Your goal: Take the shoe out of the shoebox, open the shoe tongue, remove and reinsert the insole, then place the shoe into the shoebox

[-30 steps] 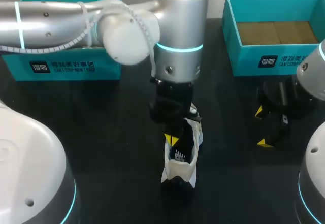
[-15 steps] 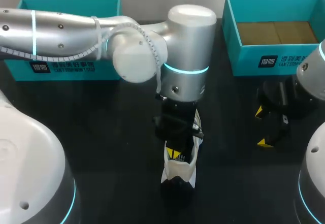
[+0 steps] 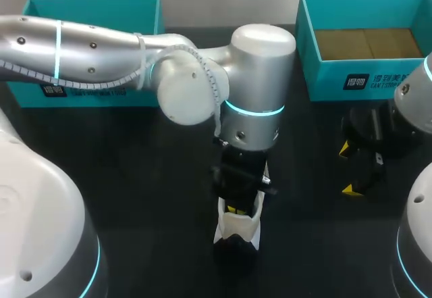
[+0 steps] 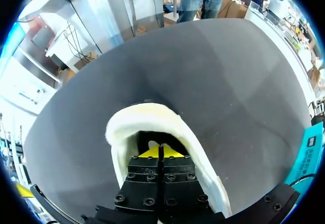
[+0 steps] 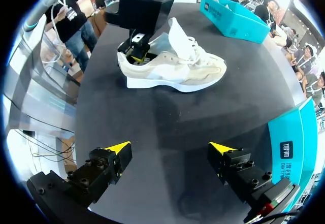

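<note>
1 shoe (image 5: pixel 172 69), 2 teal shoeboxes (image 3: pixel 91 4) (image 3: pixel 351 78); left gripper (image 4: pixel 160 152) clenched inside the shoe, right gripper (image 5: pixel 169 148) spread empty

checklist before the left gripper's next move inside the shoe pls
1. shoe out of shoebox, standing upright: ok
2. tongue lifted open: ok
3. left gripper inside the heel opening: ok
4. insole pinched: cannot tell, the tips are together but the insole is hidden
5. right gripper steadying the shoe: not ok, open and apart from it
6. shoebox empty for the return: ok
</note>
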